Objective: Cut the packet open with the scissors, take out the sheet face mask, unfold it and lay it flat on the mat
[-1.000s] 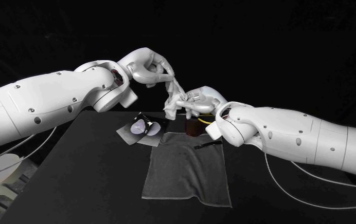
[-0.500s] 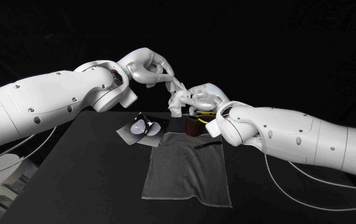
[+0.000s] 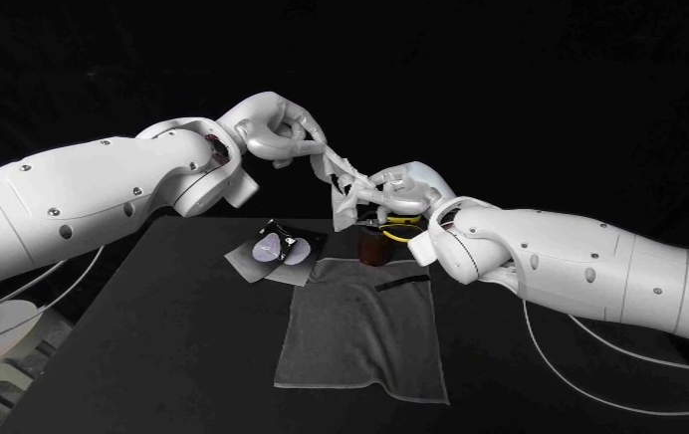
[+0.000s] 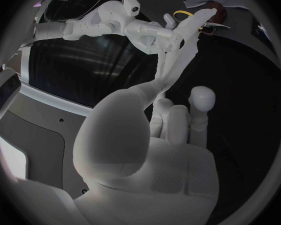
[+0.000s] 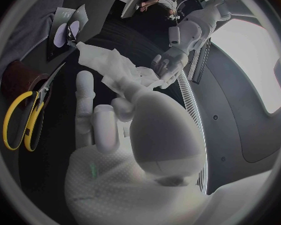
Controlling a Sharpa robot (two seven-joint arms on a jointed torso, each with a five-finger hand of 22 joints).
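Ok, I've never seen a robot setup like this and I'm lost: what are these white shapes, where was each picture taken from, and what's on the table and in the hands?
It is a robot with two white arms, each ending in a white hand. The square picture looks down from its head; the two round ones come from cameras at its wrists. On the black table are a grey mat, the packet and yellow-handled scissors in a brown cup. The left hand and the right hand both hold the white sheet face mask, stretched between them above the table.
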